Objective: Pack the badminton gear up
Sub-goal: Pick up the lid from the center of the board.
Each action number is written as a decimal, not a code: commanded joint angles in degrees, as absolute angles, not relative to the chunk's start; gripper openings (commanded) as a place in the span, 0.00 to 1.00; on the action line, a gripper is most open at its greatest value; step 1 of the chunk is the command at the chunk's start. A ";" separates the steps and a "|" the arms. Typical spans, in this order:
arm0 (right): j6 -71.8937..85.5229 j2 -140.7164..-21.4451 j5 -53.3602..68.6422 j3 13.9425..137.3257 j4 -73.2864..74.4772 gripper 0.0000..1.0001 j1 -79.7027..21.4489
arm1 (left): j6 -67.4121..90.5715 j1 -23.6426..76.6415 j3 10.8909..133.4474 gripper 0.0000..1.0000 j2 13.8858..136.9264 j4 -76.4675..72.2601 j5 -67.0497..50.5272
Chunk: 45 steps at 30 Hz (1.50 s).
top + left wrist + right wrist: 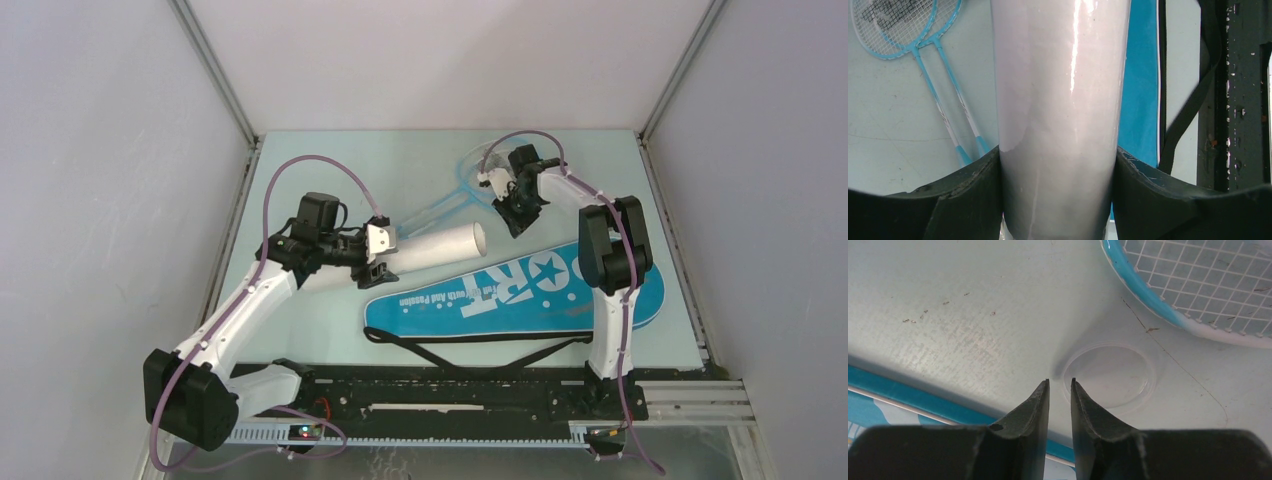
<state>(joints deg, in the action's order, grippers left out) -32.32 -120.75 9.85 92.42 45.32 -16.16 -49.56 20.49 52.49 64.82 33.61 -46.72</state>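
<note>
My left gripper (378, 255) (1058, 152) is shut on the long white tube (440, 245) (1060, 100), one finger against each side, and holds it aslant above the table. Two light-blue rackets (462, 183) (928, 85) lie side by side at the back of the table. The blue racket bag (520, 290) (1140, 75) lies flat in front, its black strap (470, 350) trailing towards me. Low over the table by a racket head (1198, 280), my right gripper (515, 215) (1060, 382) has its jaws a narrow gap apart. They straddle the near rim of a clear round lid (1113, 372).
A black rail (450, 395) (1243, 100) runs along the near edge of the table. Enclosure walls with metal posts stand to the left, the right and the back. The bag's blue edge (898, 390) lies just beside the right fingers.
</note>
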 commanded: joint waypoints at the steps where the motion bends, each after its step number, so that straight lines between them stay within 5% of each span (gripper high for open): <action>1: -33.31 -121.54 9.39 93.27 45.73 0.29 -16.43 | -50.37 20.57 54.13 0.24 63.70 31.91 -48.84; 13: -33.93 -121.50 7.19 91.94 44.91 0.22 -16.52 | -50.00 20.57 54.17 0.24 63.49 31.93 -49.41; 29: -32.97 -116.19 10.43 92.01 45.23 0.00 -16.32 | -49.58 20.57 53.99 0.24 62.91 31.31 -48.98; 45: -20.01 -98.98 36.39 91.94 45.61 0.00 -11.21 | -43.15 20.57 53.57 0.23 63.97 26.44 -47.67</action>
<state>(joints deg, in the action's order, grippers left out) -25.85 -104.73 26.22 91.88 46.02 -13.15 -47.42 20.49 52.49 64.82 31.53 -47.07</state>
